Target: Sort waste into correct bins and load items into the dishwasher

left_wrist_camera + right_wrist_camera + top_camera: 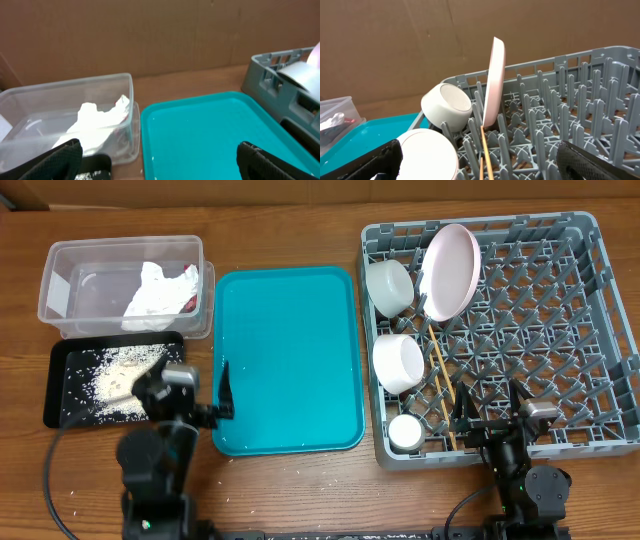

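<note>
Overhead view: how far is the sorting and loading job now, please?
Nearly finished, it seems. Done: the napkin and red wrapper lie in the clear tub, and most rice is on the black tray. The pink plate, bowls, cup and chopsticks are in the grey rack. In hand: nothing; the left claw and right claw are open and empty. Left: perhaps a little rice scattered on the table.

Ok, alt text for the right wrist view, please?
A pink plate stands on edge among the pegs of a grey dish rack, a white bowl on its side at its left, wooden chopsticks lying in front.
</note>
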`<move>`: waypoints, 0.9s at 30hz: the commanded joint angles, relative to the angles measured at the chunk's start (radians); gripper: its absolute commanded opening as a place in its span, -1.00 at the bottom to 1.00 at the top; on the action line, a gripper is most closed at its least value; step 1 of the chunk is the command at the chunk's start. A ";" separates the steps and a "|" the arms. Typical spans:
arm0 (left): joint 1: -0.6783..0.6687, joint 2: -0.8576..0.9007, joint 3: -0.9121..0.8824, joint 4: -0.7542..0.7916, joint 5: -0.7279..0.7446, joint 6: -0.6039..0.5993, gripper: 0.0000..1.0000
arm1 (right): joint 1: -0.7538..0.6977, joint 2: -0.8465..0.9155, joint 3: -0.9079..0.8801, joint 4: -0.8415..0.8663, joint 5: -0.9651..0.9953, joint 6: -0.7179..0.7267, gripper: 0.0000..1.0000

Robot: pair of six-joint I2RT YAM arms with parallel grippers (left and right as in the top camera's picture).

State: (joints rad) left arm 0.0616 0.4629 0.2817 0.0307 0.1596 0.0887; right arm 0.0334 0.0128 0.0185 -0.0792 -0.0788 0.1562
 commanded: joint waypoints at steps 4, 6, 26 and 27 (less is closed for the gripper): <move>-0.049 -0.237 -0.170 0.010 -0.089 0.020 1.00 | 0.000 -0.010 -0.011 0.005 -0.005 -0.004 0.99; -0.049 -0.304 -0.209 -0.002 -0.089 0.021 0.99 | 0.000 -0.010 -0.011 0.005 -0.005 -0.004 0.99; -0.049 -0.457 -0.276 -0.101 -0.047 0.053 1.00 | 0.000 -0.010 -0.011 0.005 -0.005 -0.004 0.99; -0.049 -0.457 -0.276 -0.101 -0.047 0.053 0.99 | 0.000 -0.010 -0.011 0.005 -0.005 -0.004 0.99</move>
State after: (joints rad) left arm 0.0189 0.0196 0.0132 -0.0746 0.1001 0.1162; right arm 0.0334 0.0128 0.0185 -0.0795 -0.0792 0.1562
